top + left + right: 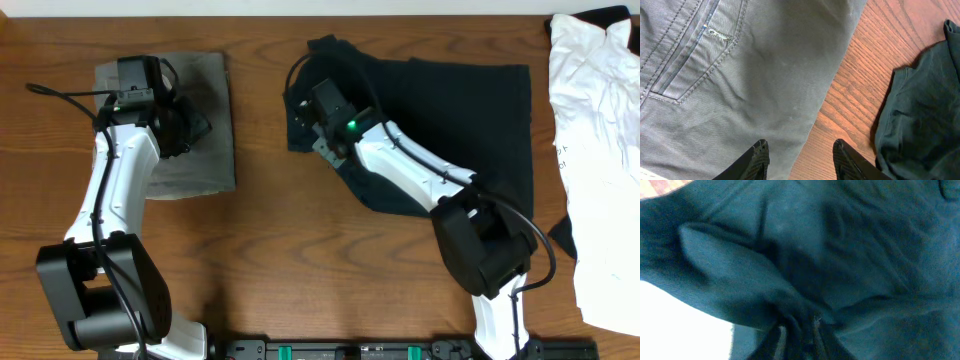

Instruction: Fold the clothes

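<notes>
The clothes, a black T-shirt (470, 110), lie spread at the middle right of the table, their left edge bunched up. My right gripper (318, 120) sits on that bunched left edge. In the right wrist view its fingers (797, 330) are close together with a fold of the dark fabric (840, 245) gathered between them. My left gripper (200, 128) hovers over the right edge of the folded grey-green trousers (195, 165). Its fingers (800, 150) stand open with nothing between them, one over the trousers (740, 75), one over bare wood. The T-shirt's edge (920, 110) shows at the right.
A crumpled white garment (600, 150) lies along the table's right edge, partly over a dark corner of cloth. The trousers form a folded stack at the back left. Bare wood (270, 230) runs between the trousers and the T-shirt and along the front.
</notes>
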### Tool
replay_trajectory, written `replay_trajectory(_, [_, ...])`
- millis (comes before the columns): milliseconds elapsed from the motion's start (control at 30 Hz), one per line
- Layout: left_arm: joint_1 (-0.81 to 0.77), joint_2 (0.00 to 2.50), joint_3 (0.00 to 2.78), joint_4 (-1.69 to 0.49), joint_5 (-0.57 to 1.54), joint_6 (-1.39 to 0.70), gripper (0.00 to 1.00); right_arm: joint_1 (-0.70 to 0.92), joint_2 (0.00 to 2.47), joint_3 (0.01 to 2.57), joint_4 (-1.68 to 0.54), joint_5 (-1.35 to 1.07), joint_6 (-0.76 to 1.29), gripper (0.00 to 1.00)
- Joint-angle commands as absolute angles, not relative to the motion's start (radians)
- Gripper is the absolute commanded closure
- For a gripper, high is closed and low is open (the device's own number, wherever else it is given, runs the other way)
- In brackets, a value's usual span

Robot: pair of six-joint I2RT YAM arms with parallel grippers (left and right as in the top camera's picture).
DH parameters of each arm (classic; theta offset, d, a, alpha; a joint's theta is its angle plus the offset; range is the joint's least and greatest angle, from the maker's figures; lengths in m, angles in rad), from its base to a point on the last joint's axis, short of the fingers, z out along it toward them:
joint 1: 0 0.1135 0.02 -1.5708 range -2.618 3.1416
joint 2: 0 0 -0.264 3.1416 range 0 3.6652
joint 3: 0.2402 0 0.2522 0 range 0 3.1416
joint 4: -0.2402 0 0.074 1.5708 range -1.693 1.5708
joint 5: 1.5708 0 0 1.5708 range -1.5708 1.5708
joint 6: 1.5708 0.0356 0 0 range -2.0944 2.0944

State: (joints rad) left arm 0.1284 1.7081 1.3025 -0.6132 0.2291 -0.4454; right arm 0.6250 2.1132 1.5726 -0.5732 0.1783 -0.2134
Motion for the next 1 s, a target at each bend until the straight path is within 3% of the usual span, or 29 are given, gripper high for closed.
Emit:
replay_trajectory(0, [0.128,1.696,1.306,-0.616,0.22,-0.447,0.56,0.591,2.126,1.589,-0.558,0.097,-0.199,0.73])
replay_trajectory(167, [0.124,1.696,1.306,-0.615,0.224,-0.434,0.56,0.567,2.141,1.589,-0.537,0.097,-0.177,0.64])
replay_trajectory(333, [0.081,1.696,1.306,-0.603,0.336,-0.287,0.56,0.544,2.162,1.589,-0.488,0.101,-0.141,0.53])
replay_trajectory(467, [0.004,1.696,1.306,-0.604,0.354,-0.183,0.56,0.497,2.151,1.606,-0.451,0.081,-0.021,0.53])
replay_trajectory(867, [-0.183,1.696,1.306,-0.752,0.245,-0.138,0.56,0.325,2.149,1.631,-0.567,0.028,0.036,0.48])
replay_trajectory(967, [-0.246,1.696,1.306,-0.794,0.245,-0.052,0.56,0.274,2.149,1.634,-0.654,0.025,0.088,0.39])
